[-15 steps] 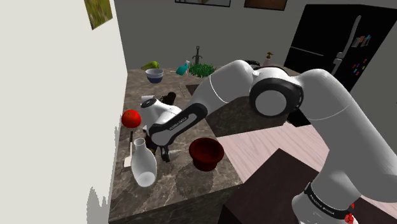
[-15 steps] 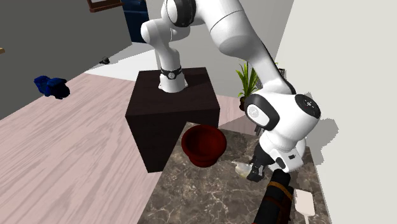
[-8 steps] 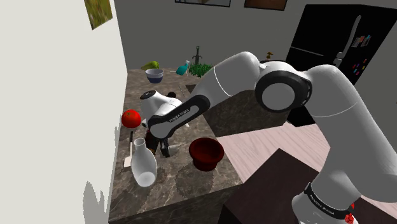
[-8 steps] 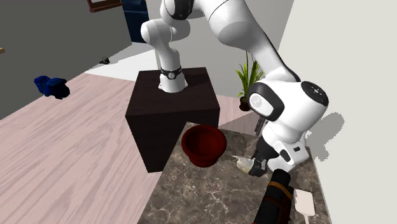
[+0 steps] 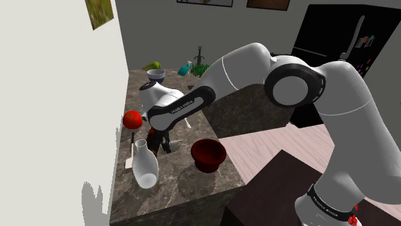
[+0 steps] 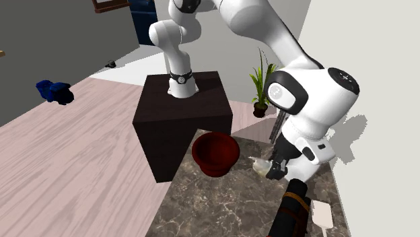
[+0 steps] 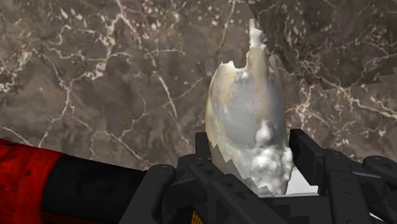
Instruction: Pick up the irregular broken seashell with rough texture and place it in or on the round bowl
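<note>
Rising since half a second ago, the white two-finger gripper with black fingers is pinching the pale, jagged broken seashell near the dark red round bowl, apparently mid-lift and next needing to carry it over that bowl.

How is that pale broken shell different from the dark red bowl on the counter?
The pale, jagged-edged broken shell is off-white and irregular, while the dark red round bowl is smooth and even. The shell is much smaller than the bowl. The shell is clasped in the black-fingered gripper, whereas the bowl stands free and upright on the dark marble counter and looks empty. Both are at the same end of that counter.
</note>
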Tool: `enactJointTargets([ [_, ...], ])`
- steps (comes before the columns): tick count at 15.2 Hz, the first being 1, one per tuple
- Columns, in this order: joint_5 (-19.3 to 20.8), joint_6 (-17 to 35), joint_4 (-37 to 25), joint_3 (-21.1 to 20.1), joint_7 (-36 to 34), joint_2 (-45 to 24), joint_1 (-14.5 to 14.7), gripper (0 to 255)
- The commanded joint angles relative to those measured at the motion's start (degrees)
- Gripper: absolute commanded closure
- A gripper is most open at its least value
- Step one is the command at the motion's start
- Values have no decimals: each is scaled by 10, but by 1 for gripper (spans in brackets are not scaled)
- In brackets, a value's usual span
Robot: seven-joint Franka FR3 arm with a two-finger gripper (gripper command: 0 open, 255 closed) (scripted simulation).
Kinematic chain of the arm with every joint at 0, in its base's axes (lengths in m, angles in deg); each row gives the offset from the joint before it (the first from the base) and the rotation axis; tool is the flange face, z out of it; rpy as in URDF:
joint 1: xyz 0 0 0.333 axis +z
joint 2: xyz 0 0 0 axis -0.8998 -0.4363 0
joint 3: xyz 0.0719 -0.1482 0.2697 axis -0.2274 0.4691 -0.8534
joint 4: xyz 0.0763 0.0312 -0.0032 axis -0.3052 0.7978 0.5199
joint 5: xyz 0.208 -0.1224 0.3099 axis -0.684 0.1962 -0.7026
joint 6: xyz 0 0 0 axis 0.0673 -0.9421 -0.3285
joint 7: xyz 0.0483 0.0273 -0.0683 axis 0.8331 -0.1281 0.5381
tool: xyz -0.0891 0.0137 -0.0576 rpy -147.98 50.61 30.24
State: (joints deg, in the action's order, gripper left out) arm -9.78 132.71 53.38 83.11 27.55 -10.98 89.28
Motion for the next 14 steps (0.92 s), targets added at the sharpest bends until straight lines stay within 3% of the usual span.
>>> enactJointTargets([
  [1,-1,-10,0,0,2,10,-1,255],
  [13,-6,-73,-16,-3,11,57,-2,255],
  [14,-6,-57,22,-3,14,80,-7,255],
])
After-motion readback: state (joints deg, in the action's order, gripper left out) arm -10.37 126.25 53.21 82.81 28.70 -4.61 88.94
